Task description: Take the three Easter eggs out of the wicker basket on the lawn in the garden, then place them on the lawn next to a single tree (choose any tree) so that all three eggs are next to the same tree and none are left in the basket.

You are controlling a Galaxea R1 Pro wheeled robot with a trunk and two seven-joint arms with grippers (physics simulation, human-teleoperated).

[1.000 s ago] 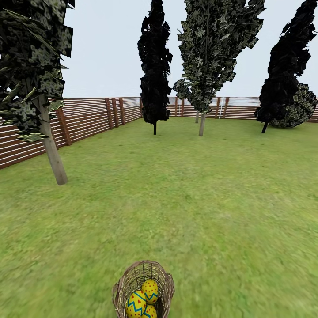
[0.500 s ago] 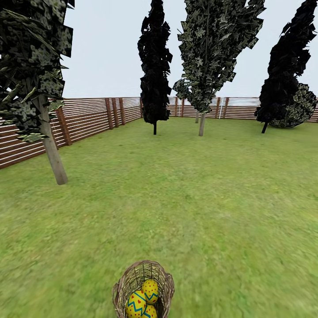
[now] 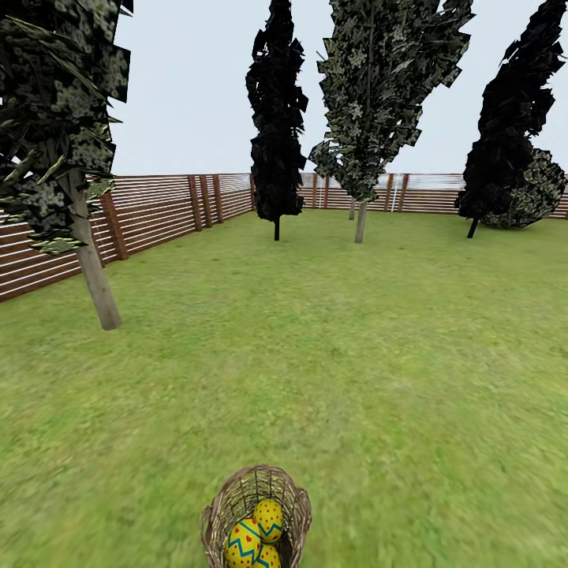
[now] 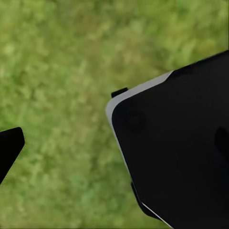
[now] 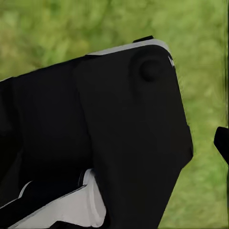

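Here the basket (image 3: 255, 517) sits on the lawn (image 3: 355, 379) right below the head camera, all three eggs (image 3: 256, 536) inside, untouched. The nearest tree (image 3: 91, 276) stands ahead-left. Both grippers are parted.

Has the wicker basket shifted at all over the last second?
No. The wicker basket sits at the same spot on the lawn, in the same place relative to the near tree trunk, with the eggs inside.
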